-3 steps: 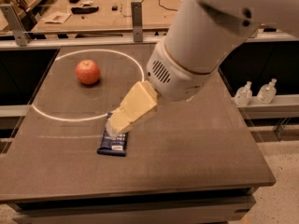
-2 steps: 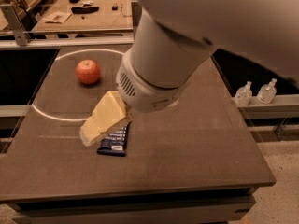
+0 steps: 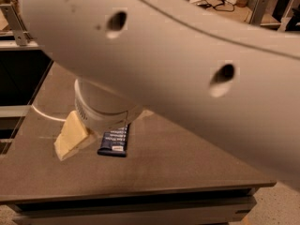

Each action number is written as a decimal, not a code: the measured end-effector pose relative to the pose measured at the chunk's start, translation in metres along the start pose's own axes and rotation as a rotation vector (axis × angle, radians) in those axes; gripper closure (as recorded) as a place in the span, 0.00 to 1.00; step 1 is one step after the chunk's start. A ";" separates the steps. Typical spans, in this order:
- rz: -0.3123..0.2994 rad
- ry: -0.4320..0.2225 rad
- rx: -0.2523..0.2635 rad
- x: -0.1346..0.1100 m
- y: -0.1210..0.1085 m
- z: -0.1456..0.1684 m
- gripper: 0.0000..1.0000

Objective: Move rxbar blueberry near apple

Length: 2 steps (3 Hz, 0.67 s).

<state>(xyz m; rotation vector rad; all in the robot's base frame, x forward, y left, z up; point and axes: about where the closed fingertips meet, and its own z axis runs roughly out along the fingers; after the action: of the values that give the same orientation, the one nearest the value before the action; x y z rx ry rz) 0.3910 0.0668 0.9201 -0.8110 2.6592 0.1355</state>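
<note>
The rxbar blueberry [image 3: 114, 142] lies flat on the brown table [image 3: 178, 163], its far end hidden under my arm. My gripper [image 3: 64, 150], cream-coloured, hangs just left of the bar and well above the tabletop, beside the bar rather than around it. My white arm [image 3: 187, 55] fills most of the view. The apple is hidden behind the arm.
A piece of a white circle line [image 3: 44, 114] shows on the table at the left. The table's front edge [image 3: 140, 191] runs below the bar. A metal bracket [image 3: 16, 25] stands at the back left, and cables [image 3: 211, 1] lie on a bench behind.
My arm has swung left and toward the camera and now blocks the apple and most of the table. The gripper has moved left, from over the bar to beside it. The bar has not moved.
</note>
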 end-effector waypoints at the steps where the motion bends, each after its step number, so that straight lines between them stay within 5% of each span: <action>1: 0.012 0.064 0.037 0.002 0.012 0.024 0.00; 2: 0.071 0.148 0.080 0.010 0.012 0.048 0.00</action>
<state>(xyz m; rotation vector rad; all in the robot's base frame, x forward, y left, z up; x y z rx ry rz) 0.3915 0.0811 0.8720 -0.7278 2.8128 -0.0144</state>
